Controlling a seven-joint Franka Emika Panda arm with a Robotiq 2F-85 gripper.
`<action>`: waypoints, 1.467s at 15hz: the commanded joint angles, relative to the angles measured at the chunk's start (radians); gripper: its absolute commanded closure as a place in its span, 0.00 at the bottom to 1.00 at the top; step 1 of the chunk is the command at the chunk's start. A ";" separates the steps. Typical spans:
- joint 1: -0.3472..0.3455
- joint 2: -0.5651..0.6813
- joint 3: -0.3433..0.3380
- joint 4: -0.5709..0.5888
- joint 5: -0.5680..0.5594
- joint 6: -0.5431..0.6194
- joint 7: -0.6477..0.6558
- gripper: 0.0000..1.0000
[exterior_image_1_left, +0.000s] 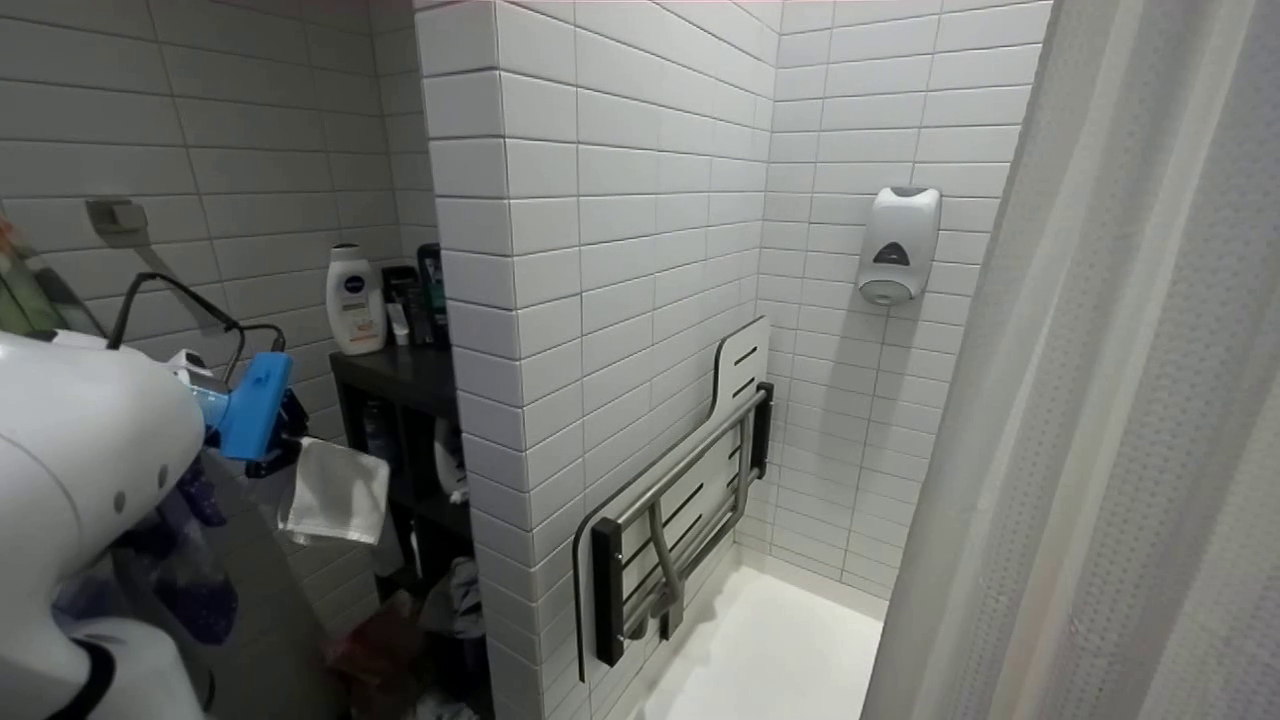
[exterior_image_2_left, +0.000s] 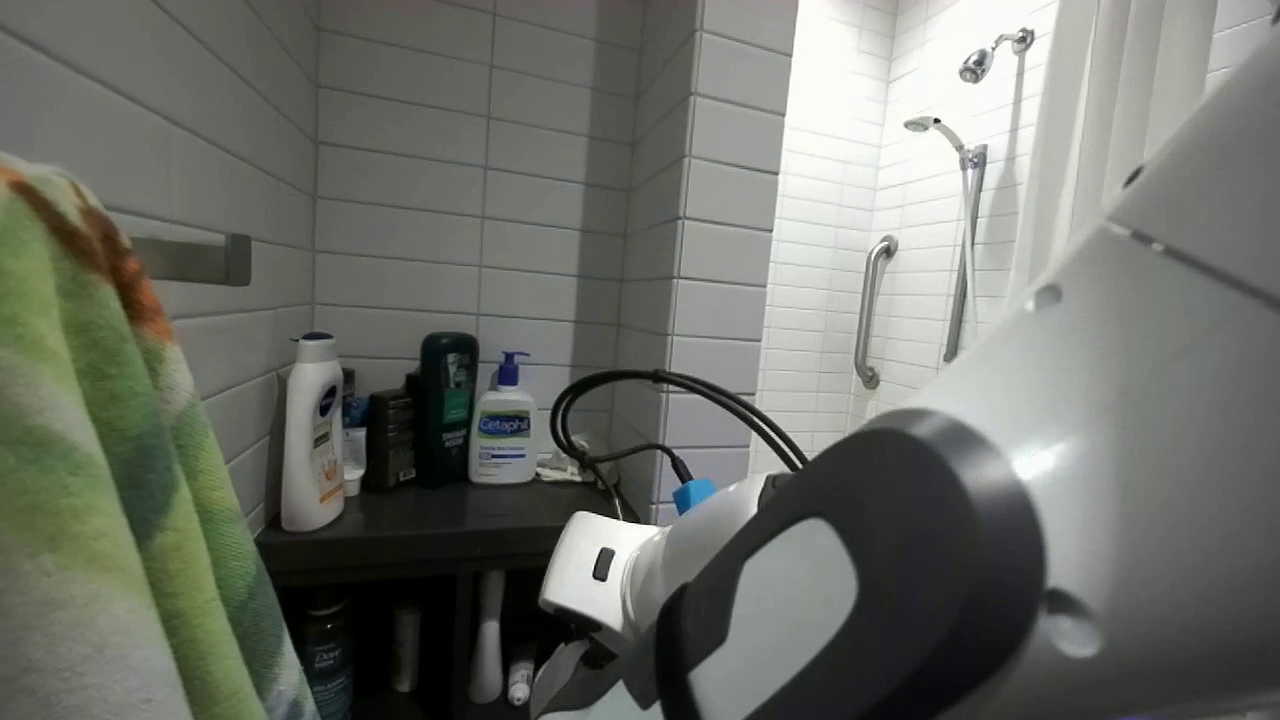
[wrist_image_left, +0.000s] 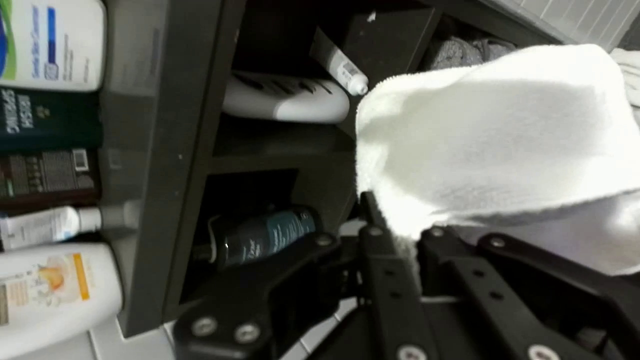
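A white cloth (wrist_image_left: 500, 140) is pinched at one edge by my gripper (wrist_image_left: 403, 220), whose black fingers are shut on it. In the wrist view the rest of the cloth spreads out to the upper right, covering part of the dark shelf unit (wrist_image_left: 165, 125) behind it. In an exterior view the same cloth (exterior_image_1_left: 340, 495) hangs down from the gripper (exterior_image_1_left: 280, 455), in front of the tiled wall and left of the shelf. The gripper is hidden behind the arm (exterior_image_2_left: 860, 600) in an exterior view.
On the shelf top stand a white Nivea bottle (exterior_image_2_left: 314, 440), a dark green bottle (exterior_image_2_left: 447, 410) and a Cetaphil pump bottle (exterior_image_2_left: 503, 435). A tiled wall corner (exterior_image_1_left: 515, 300) juts out beside the shelf. A colourful towel (exterior_image_2_left: 110, 450) hangs nearby. Beyond are a folded shower seat (exterior_image_1_left: 680, 510) and a curtain (exterior_image_1_left: 1090, 400).
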 joint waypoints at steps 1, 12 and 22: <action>-0.100 -0.119 -0.041 0.079 0.082 0.004 0.015 0.98; -0.292 -0.111 -0.045 0.187 0.097 0.003 -0.015 0.98; -0.176 -0.133 0.003 0.188 0.104 0.009 0.001 0.98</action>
